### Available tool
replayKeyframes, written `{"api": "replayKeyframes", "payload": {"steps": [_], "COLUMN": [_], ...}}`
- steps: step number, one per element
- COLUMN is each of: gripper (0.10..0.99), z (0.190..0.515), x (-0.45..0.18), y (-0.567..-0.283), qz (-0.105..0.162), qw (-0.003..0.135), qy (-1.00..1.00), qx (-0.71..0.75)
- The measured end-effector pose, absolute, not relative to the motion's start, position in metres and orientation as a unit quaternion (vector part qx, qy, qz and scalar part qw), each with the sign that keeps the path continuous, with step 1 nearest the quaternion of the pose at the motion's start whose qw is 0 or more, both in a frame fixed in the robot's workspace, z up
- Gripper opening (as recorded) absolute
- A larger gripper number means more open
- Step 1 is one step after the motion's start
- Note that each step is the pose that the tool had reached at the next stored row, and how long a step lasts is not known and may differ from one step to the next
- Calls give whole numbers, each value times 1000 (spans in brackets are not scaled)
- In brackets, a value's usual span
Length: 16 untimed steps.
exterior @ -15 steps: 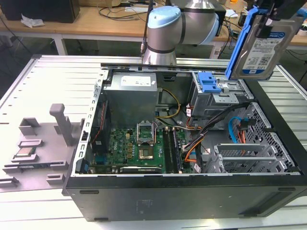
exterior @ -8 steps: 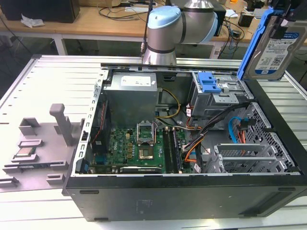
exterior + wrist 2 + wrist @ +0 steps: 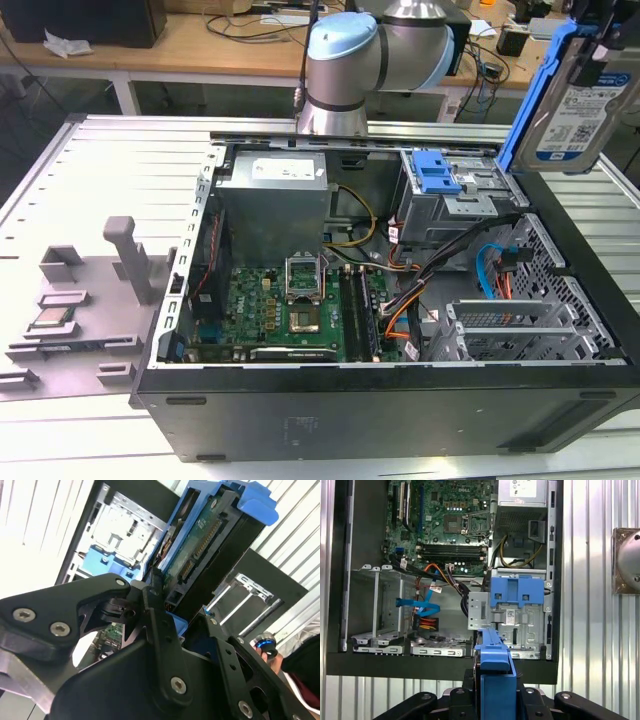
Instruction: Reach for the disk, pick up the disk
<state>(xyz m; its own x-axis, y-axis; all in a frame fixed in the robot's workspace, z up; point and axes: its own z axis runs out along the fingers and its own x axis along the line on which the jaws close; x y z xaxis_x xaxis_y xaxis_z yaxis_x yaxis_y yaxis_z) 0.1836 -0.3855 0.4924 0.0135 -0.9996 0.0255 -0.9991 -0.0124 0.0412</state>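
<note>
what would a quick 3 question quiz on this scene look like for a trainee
1. True or false: the disk lies flat inside the computer case.
2. What grips the disk? A) a person's hand B) the gripper C) nothing
3. What colour is the bracket framing the disk?

Key: 1 false, it is held up above the case at the exterior view's right. 2 B. 3 blue.

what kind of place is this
Probably a robotics or electronics lab: an open computer case sits on a metal table, a workbench behind holds cables, and the pincer holds the disk.
</note>
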Motion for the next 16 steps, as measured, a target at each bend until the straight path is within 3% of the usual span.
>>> {"api": "replayKeyframes", "payload": {"steps": [16], "gripper": [365], "z": [491], "x": [183], "y": [-469], "qz": [-5], "qw": [24], "qy": [-702], "qx": [711]}}
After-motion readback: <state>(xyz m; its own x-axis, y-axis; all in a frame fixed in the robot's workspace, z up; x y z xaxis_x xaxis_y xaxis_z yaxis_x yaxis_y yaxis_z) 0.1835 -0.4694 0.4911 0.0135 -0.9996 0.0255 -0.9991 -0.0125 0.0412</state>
